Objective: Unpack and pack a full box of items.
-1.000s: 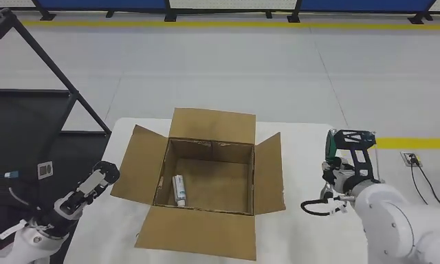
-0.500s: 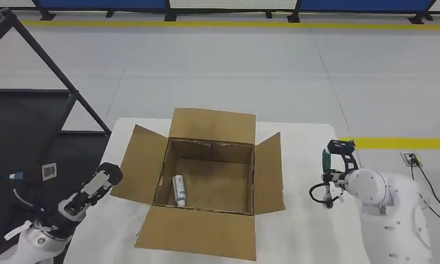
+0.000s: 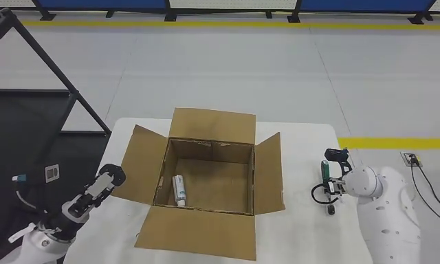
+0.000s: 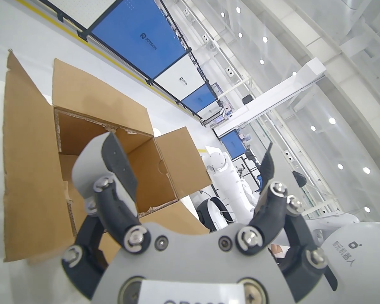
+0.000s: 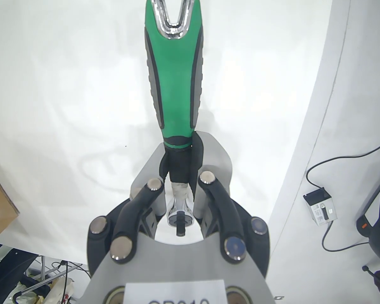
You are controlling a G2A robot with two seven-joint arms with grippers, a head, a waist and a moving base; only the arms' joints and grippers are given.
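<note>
Clamping the stiff, probably handle-heavy ratchet (image 5: 174, 74) by its black neck between narrowed jaws of the right gripper (image 5: 180, 167), leaving the rubbery handle ahead.

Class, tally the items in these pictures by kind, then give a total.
Cardboard box: 1
White tube, inside the box: 1
Green-handled ratchet, held in the right pincer: 1
Total: 3
</note>
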